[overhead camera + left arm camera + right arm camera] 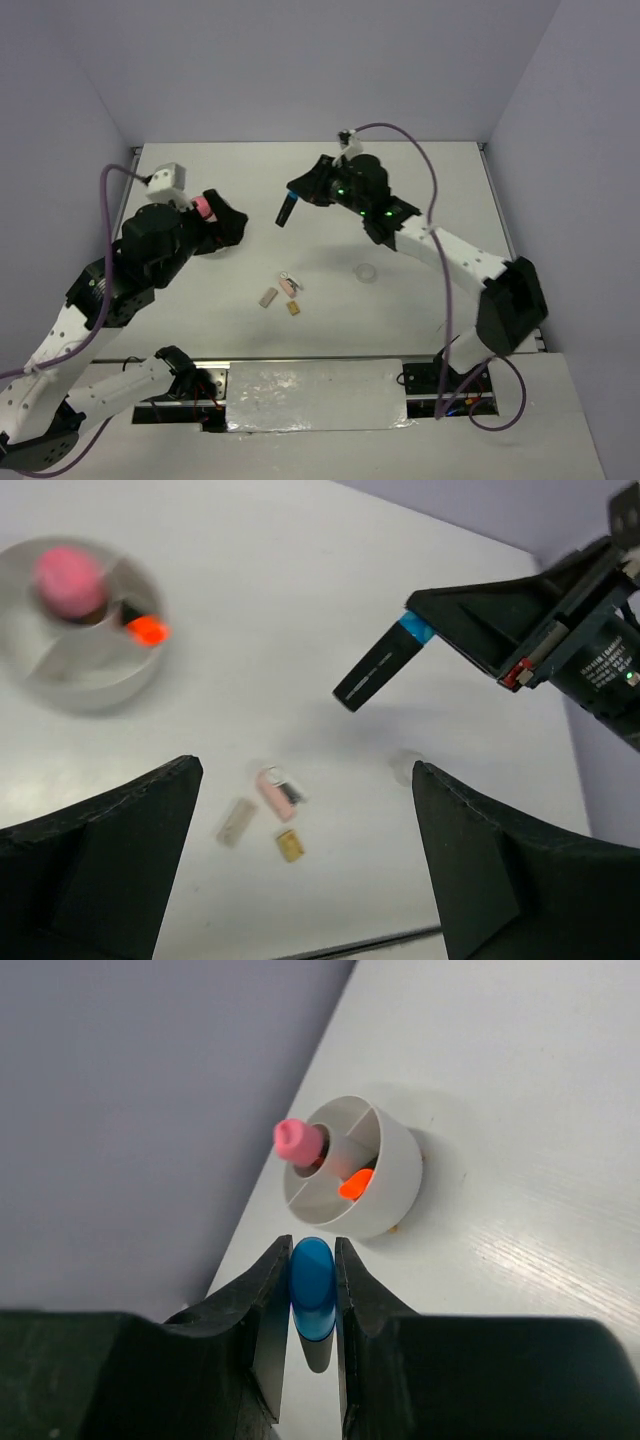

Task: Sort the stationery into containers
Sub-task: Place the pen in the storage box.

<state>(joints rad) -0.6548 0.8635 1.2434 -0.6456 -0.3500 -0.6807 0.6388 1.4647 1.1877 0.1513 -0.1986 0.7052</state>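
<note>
My right gripper (313, 1245) is shut on a black marker by its blue cap (313, 1278). It hangs in the air short of the white divided bowl (397, 1185). A pink tube (299, 1140) stands in that bowl, and an orange marker cap (355, 1183) shows in another compartment. From above, the marker (286, 211) points down from the right gripper (296, 193). My left gripper (305, 770) stands wide open with nothing between its fingers, above the bowl (62, 686). In the top view the left arm hides the bowl, and only the pink tube (203, 207) shows.
On the table's middle lie a pink piece (273, 792), a grey block (237, 821), a tan block (290, 845) and a clear ring (404, 765). From above they sit at mid-table (290, 287), with the ring (367, 272) to their right. Walls close the left, back and right.
</note>
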